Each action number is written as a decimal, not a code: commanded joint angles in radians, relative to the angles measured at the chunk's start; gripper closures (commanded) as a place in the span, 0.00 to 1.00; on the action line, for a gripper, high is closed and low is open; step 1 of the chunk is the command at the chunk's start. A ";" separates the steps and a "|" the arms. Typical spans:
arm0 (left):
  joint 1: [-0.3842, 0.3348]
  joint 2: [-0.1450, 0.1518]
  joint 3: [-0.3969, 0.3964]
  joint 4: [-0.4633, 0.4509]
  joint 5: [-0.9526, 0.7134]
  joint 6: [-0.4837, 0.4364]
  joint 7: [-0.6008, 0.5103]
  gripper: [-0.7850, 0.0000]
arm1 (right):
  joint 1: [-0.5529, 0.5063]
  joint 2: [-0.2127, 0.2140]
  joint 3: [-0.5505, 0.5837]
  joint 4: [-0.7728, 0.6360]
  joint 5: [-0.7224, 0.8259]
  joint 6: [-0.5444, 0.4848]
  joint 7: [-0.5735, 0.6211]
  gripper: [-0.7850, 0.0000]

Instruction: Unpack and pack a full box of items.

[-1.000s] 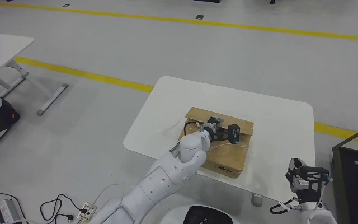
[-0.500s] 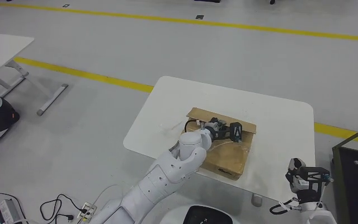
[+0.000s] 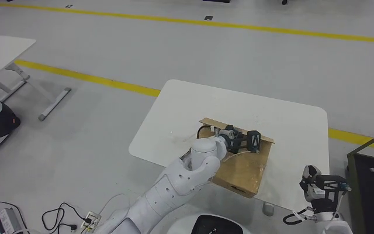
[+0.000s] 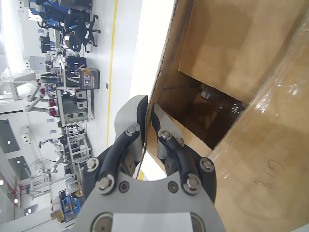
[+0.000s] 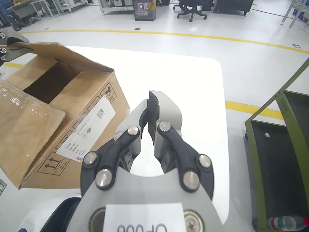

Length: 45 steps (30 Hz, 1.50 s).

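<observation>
Cardboard box [image 3: 244, 172], mouth up, long axis unclear; flap [image 5: 60, 52] raised, pinched in left gripper [image 4: 149, 112]; contents [image 4: 217, 98] beneath it dim, indistinct. Right gripper [image 5: 148, 119] closed, empty, well apart.

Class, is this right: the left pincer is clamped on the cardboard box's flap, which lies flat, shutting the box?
No. The left pincer is clamped on the flap, but the flap is raised and the cardboard box open, per the right wrist view.

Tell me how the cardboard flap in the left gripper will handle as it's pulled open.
The flap looks like corrugated board, so it is probably stiff, hinging at its crease rather than drooping. The left gripper pinches only its thin edge, which may crush or slip.
</observation>
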 commanded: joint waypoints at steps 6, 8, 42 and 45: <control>-0.087 -0.012 0.049 0.125 0.121 0.165 0.082 0.00 | -0.005 0.002 0.014 0.001 0.005 -0.005 -0.001 1.00; -0.110 -0.020 0.055 0.166 0.108 0.211 0.091 0.00 | -0.007 0.002 0.016 0.001 0.005 -0.004 -0.002 1.00; -0.477 -0.229 0.252 0.915 -0.078 0.516 0.104 0.00 | -0.002 0.003 0.014 0.011 0.008 -0.005 0.000 1.00; -0.487 -0.235 0.250 0.925 -0.081 0.527 0.108 0.00 | 0.001 0.003 0.013 0.013 0.008 -0.008 0.002 1.00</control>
